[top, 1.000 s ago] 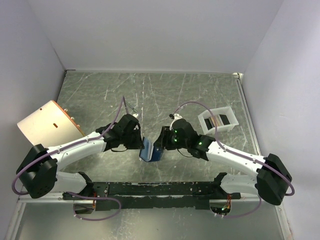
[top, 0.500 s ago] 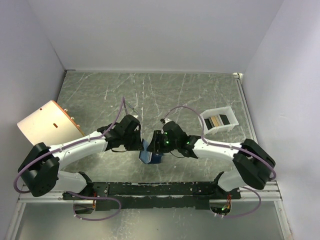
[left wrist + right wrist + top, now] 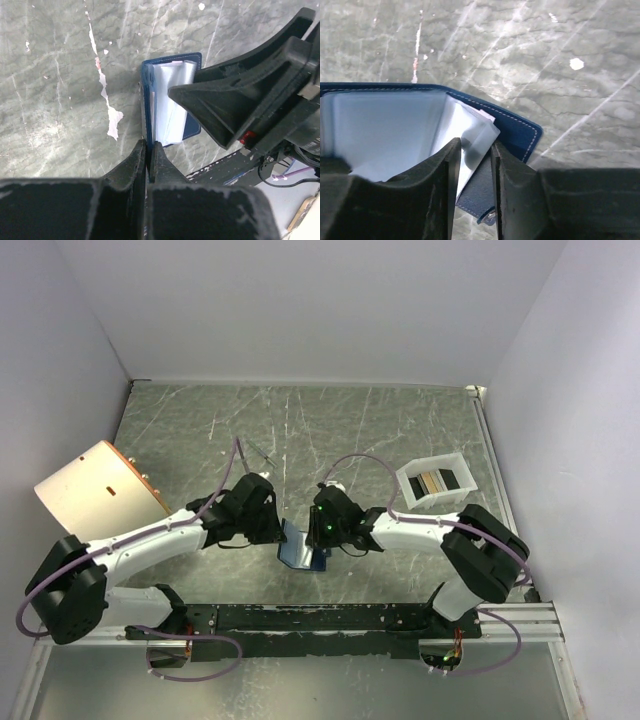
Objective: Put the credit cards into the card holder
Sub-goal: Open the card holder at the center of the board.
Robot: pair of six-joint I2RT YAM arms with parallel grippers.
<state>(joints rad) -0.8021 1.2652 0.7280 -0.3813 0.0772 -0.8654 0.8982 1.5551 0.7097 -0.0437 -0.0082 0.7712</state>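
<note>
The grey marble-patterned counter (image 3: 400, 430) carries a white box-like tray (image 3: 405, 485) at the right side, and dark and tan credit cards (image 3: 433, 483) lie inside it. The small dark blue folding card holder (image 3: 297, 552) is open near the front edge, between both arms. The left end effector (image 3: 148, 146) is clamped on its cover edge. The right end effector (image 3: 475, 148) is narrow, with the pale inner pockets between its fingers; whether they pinch I cannot tell.
</note>
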